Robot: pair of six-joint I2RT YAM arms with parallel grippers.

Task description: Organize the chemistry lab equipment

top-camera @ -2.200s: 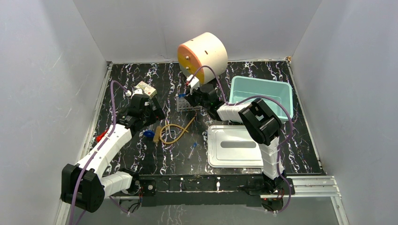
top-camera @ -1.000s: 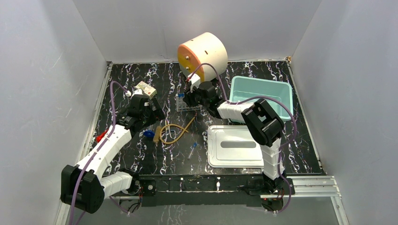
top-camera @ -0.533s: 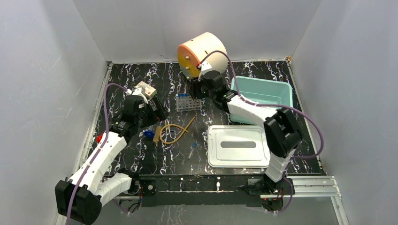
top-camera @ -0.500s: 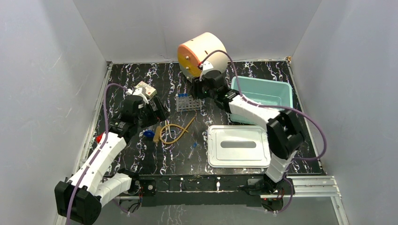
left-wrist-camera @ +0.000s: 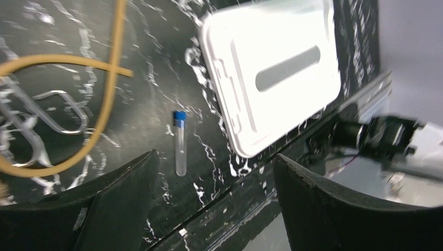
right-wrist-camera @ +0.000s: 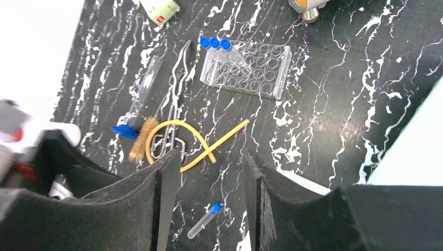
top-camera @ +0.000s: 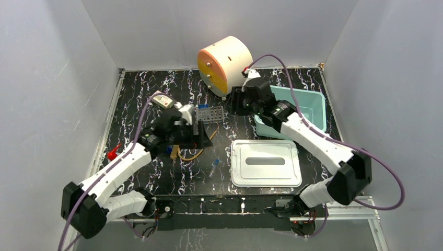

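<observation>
Left wrist view: the left gripper [left-wrist-camera: 215,159] has its fingers spread wide with nothing between them, hanging over the black marbled table [left-wrist-camera: 156,104]. Right by the gap a loose blue-capped tube [left-wrist-camera: 180,144] lies flat on the table. The tan rubber tubing [left-wrist-camera: 107,99] curls on one side of it and the white lid [left-wrist-camera: 271,73] sits on the other. In the right wrist view the right gripper [right-wrist-camera: 211,157] is spread too and empty, up high over that tubing. Further out sits the clear tube rack [right-wrist-camera: 248,68] with three capped tubes [right-wrist-camera: 214,43] at one end. The top view puts the teal tub [top-camera: 313,107] by the right arm and the round cabinet [top-camera: 227,63] behind.
</observation>
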